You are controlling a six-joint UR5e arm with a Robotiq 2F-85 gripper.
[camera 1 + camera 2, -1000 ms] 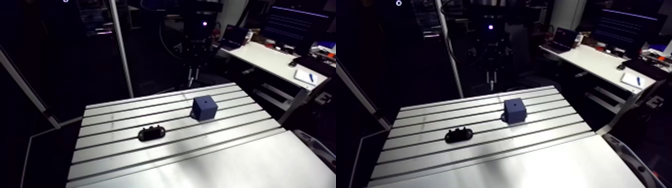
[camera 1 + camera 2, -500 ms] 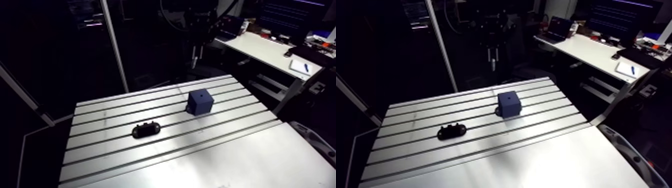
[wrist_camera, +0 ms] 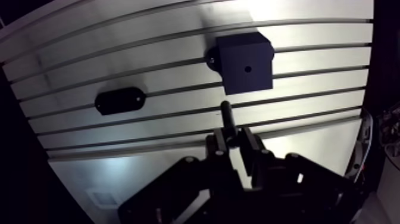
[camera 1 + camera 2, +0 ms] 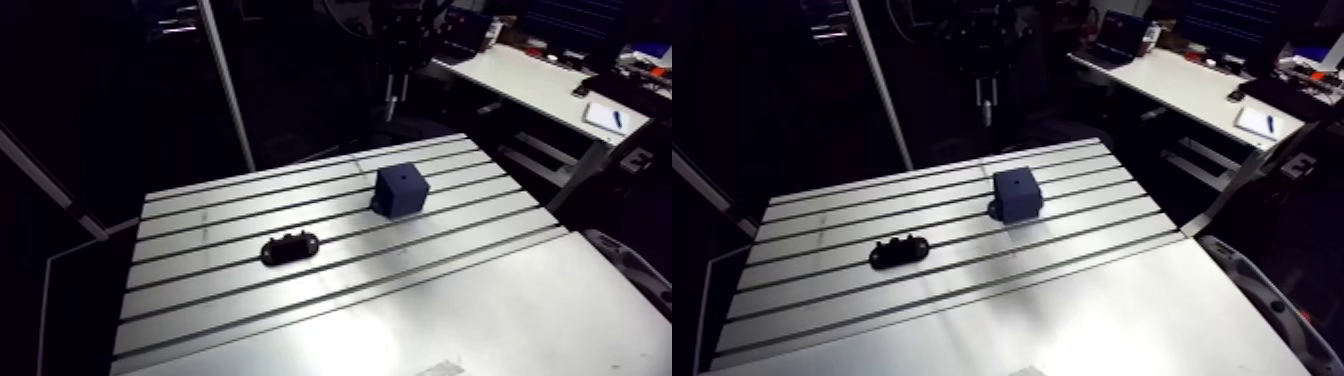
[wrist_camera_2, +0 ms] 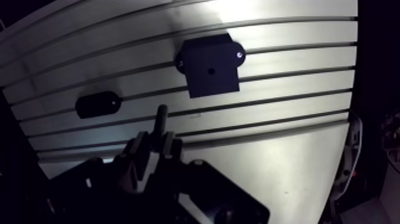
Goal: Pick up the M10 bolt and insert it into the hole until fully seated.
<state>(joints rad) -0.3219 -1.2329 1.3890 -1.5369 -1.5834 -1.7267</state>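
A dark blue cube (image 3: 244, 62) with a small round hole (image 3: 247, 69) in its top face stands on the slotted aluminium table (image 4: 400, 300). My gripper (image 3: 229, 136) hangs high above the table, shut on a dark bolt (image 3: 227, 116) whose shank sticks out past the fingertips. In the wrist view the bolt's tip points at the table just short of the cube. The arm view shows the gripper (image 4: 395, 85) small and dim above the table's far edge, behind the cube (image 4: 401, 190).
A black oval holder (image 4: 289, 247) lies on the table to the left of the cube, a couple of slots nearer. The table's right edge drops off beside a grey frame (image 4: 630, 265).
The arm view has shifted, so the camera has moved. Against the cube, the gripper with the bolt now sits higher than before. Cube and holder have stayed in place.
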